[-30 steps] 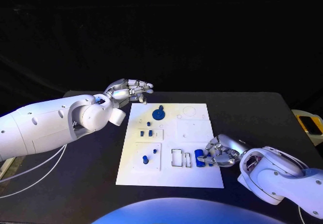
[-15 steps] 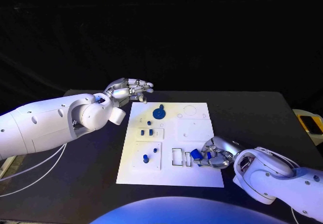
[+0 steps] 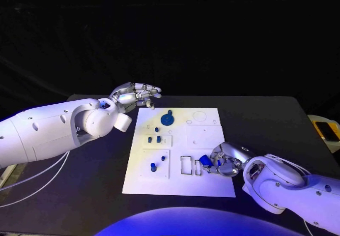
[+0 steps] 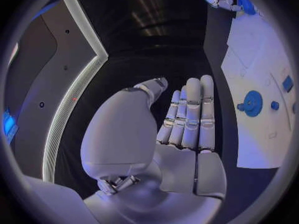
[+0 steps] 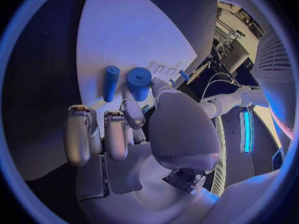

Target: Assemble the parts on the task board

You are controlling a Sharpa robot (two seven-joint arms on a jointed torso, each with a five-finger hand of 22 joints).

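one blue part point(image 5: 138, 81) pinched by right hand point(image 3: 225, 160)

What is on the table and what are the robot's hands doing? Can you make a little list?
table: black
task board: white plate in the middle of the table
blue gear: on the board's far end
right hand: holds a blue cylinder at the board's near right part
second blue cylinder: lies beside it on the board
left hand: holds nothing, raised by the board's far left corner

2 bulky, glossy white arms with rounded shells end in a silver segmented left hand point(image 3: 134, 95) and right hand point(image 3: 225, 160); thin white cables point(image 3: 35, 179) trail beneath the left arm.
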